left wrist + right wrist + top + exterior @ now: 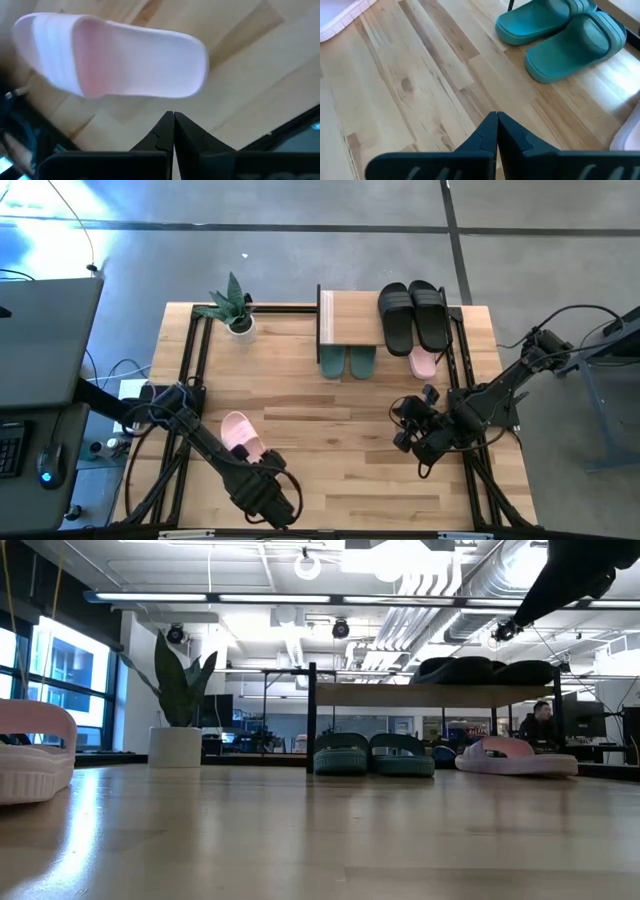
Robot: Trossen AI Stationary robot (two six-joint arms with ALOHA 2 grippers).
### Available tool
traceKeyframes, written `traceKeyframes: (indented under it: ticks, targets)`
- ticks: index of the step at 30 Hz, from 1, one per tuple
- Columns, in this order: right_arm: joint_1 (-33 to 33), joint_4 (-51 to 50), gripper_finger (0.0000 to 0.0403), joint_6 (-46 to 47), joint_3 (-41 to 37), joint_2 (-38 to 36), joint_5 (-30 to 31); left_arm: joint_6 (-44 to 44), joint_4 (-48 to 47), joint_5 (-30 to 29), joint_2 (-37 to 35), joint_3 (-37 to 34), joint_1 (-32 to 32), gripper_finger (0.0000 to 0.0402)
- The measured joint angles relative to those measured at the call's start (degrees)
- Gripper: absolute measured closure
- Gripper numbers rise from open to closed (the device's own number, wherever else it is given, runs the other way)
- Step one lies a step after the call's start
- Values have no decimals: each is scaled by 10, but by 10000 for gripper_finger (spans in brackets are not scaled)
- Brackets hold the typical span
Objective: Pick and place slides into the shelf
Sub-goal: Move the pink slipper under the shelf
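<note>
The shelf [350, 318] stands at the table's far edge, and the black slides [412, 315] lie on its top board; both also show in the low view, the shelf [420, 695] with the black slides [485, 670] on top. One pink slide [423, 363] lies sole-down on the table by the shelf's right end. The other pink slide [241, 435] lies sole-down near the front left and shows in the upper left of the left wrist view [110, 55]. My left gripper [262, 465] is shut and empty just near of that slide. My right gripper [403, 418] is shut and empty, above the table's right middle.
A teal pair of slides [347, 362] stands under the shelf and shows in the right wrist view [565, 35]. A potted plant [236, 310] stands at the far left. Black frame rails [190, 370] run along both table sides. Bare wood lies in the middle [340, 430].
</note>
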Motion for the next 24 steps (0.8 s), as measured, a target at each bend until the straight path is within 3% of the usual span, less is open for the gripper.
traceKeyframes:
  ticks: [3,7,14,18,24]
  targets:
    - [0,0,403,0,0,0,0,46,47,-9,-2,0,0,392]
    - [0,0,403,0,0,0,1,78,105,-33,-2,0,0,348]
    - [0,6,403,2,0,0,18,78,82,-28,34,0,4,233]
    - [0,10,403,2,0,0,18,81,91,8,69,0,12,174]
    - [0,12,403,2,0,0,14,59,84,21,110,0,17,137]
